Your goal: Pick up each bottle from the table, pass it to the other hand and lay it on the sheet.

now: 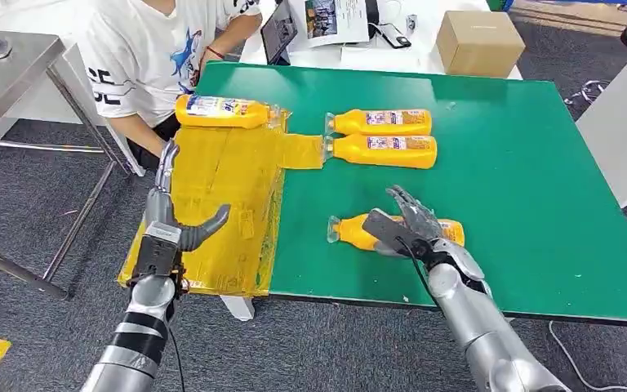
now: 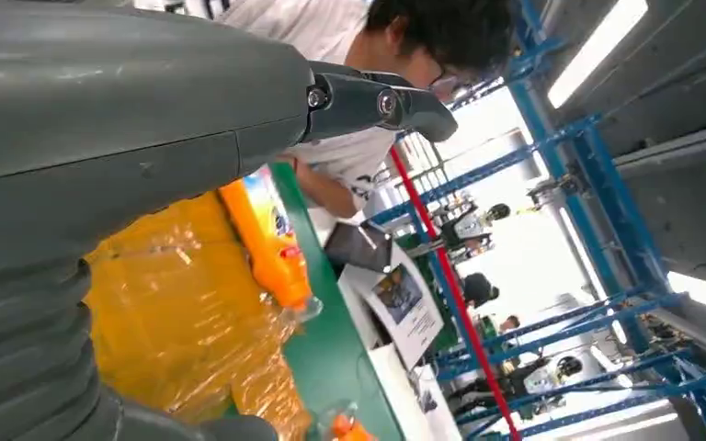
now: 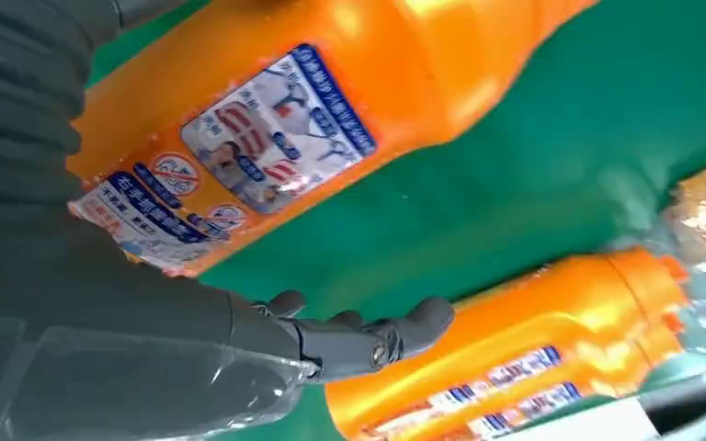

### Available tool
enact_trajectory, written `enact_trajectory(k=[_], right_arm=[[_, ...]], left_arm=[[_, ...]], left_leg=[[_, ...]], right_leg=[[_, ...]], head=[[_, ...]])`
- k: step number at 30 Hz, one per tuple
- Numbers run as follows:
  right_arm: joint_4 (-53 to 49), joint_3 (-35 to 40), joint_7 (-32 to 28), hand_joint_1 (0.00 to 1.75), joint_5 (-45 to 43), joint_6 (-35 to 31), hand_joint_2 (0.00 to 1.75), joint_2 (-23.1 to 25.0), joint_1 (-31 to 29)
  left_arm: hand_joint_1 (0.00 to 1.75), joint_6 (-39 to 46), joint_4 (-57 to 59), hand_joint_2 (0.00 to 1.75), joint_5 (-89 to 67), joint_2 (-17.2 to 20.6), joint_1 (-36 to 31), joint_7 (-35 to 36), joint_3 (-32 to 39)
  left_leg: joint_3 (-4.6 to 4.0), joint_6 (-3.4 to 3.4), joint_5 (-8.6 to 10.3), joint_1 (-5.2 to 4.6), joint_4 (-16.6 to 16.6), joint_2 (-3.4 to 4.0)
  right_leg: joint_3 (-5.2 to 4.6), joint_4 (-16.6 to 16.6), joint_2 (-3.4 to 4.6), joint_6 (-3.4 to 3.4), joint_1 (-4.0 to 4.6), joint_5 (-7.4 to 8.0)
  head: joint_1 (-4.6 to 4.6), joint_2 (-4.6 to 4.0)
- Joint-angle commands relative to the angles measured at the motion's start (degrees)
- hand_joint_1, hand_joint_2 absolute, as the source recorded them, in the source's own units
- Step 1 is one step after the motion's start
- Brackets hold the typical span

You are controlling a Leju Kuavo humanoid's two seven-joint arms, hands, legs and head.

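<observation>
You're watching right robot hand (image 1: 412,222) hovering open, fingers spread, over nearest bottle (image 1: 357,232) — lying lower centre on desk (image 1: 522,180), long axis running left-right. Left robot hand (image 1: 171,214) waiting open over sheet (image 1: 220,175), holding nothing.

One bottle (image 1: 222,111) lies on the sheet (image 1: 212,212); three bottles (image 1: 384,136) right of it.

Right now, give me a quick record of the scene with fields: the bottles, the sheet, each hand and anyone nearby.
bottles on sheet: one bottle, lying at the far edge
bottles on bare table: three; a pair side by side, and the near bottle
sheet: yellow sheet over the green table's left end
left hand: holds nothing, fingers apart, over the sheet
right hand: over the near bottle, grip not yet clear
person: a person seated beyond the far left corner
</observation>
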Motion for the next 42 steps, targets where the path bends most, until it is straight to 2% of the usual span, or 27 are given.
enact_trajectory(k=[1, 13, 21, 28, 38, 39, 41, 42], right_arm=[[10.5, 6.0, -0.8, 0.0, -2.7, 11.2, 1.75, -6.0, -4.6], [10.6, 8.3, 0.0, 0.0, -2.0, 10.5, 1.75, -7.3, -4.7], [6.2, 11.5, 1.1, 0.0, -2.5, 13.7, 1.75, -11.1, -4.5], [6.2, 11.5, 1.1, 0.0, -2.5, 13.7, 1.75, -11.1, -4.5], [7.6, 16.3, 3.1, 0.0, -3.0, 16.2, 1.75, -12.7, -4.4], [8.0, 16.7, 3.1, 0.26, -3.0, 16.1, 1.75, -12.6, -4.3], [8.8, 17.4, 3.0, 1.54, -3.0, 15.6, 1.75, -12.0, -3.9], [9.5, 17.8, 2.9, 1.54, -3.1, 15.4, 1.75, -11.8, -4.0]], left_arm=[[0.0, -1.5, 9.4, 1.75, 0.1, 0.4, -4.3, 0.2, -1.7], [0.0, -1.5, 11.1, 1.75, 0.3, 0.2, -4.9, 0.2, -2.0], [0.0, -1.9, 12.0, 1.75, 0.5, 0.1, -5.0, 0.2, -1.9], [0.0, -1.9, 12.0, 1.75, 0.5, 0.1, -5.0, 0.2, -1.9], [0.0, -2.7, 14.2, 1.75, 0.5, -0.4, -5.9, 0.2, -1.8], [0.0, -2.7, 14.4, 1.75, 0.4, -0.5, -5.9, 0.2, -1.8], [0.0, -2.9, 14.8, 1.75, 0.5, -0.7, -6.0, 0.2, -1.9], [0.0, -2.9, 14.9, 1.75, 0.5, -0.7, -6.1, 0.2, -1.9]], left_leg=[[0.33, -0.1, -0.07, 0.07, 0.0, -0.08], [0.45, -0.12, -0.05, 0.11, 0.0, -0.11], [0.41, -0.08, -0.02, 0.05, 0.0, -0.1], [0.47, -0.1, -0.04, 0.07, 0.0, -0.08], [0.52, -0.1, -0.04, 0.1, 0.0, -0.11], [0.47, -0.08, -0.03, 0.09, 0.0, -0.11], [0.59, -0.12, -0.03, 0.12, -0.1, -0.12], [0.49, -0.09, -0.02, 0.1, 0.0, -0.12]], right_leg=[[0.36, -0.1, 0.0, -0.12, 0.06, -0.08], [0.5, -0.1, -0.04, -0.13, 0.1, -0.05], [0.44, -0.1, -0.04, -0.09, 0.04, -0.04], [0.52, -0.1, -0.01, -0.11, 0.07, -0.04], [0.6, -0.2, -0.03, -0.11, 0.1, -0.03], [0.54, -0.1, -0.05, -0.08, 0.09, -0.02], [0.67, -0.2, -0.04, -0.13, 0.11, -0.02], [0.56, -0.2, -0.06, -0.09, 0.09, -0.02]], head=[[0.0, 0.0], [-0.02, 0.0], [0.0, 0.0], [0.0, 0.0], [0.0, 0.0], [0.0, 0.0], [0.0, 0.0], [0.0, 0.0]])
